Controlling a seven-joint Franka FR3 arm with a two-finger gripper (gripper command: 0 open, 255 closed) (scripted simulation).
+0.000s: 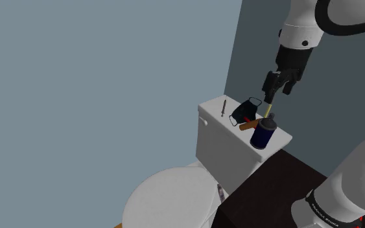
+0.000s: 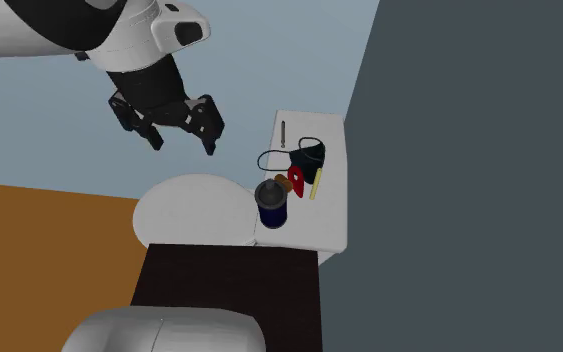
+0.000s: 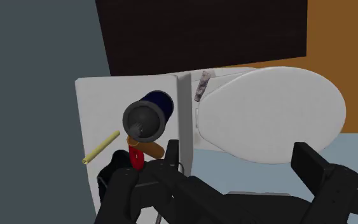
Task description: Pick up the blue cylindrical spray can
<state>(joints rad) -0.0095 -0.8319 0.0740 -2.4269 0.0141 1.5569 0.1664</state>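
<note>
The blue spray can [image 1: 263, 133] with a dark grey cap stands upright at the near end of the white toilet tank lid [image 1: 214, 121]. In the second exterior view the can [image 2: 272, 205] is at the lid's front edge. My black gripper [image 1: 277, 89] hangs above and slightly behind the can, open and holding nothing. From the second exterior view the gripper [image 2: 184, 140] is well up in the air, fingers apart. In the wrist view the can [image 3: 148, 116] is seen from above, beyond the left finger [image 3: 140, 184], not between the fingers.
Beside the can lie a black face mask [image 1: 247, 110], a yellow stick [image 3: 101, 146], a brown and a red item [image 3: 137, 154], and a thin screw [image 1: 223, 107]. The closed toilet seat [image 3: 269, 111] is in front of the tank. A dark box [image 1: 271, 184] stands beside it; the wall is close behind.
</note>
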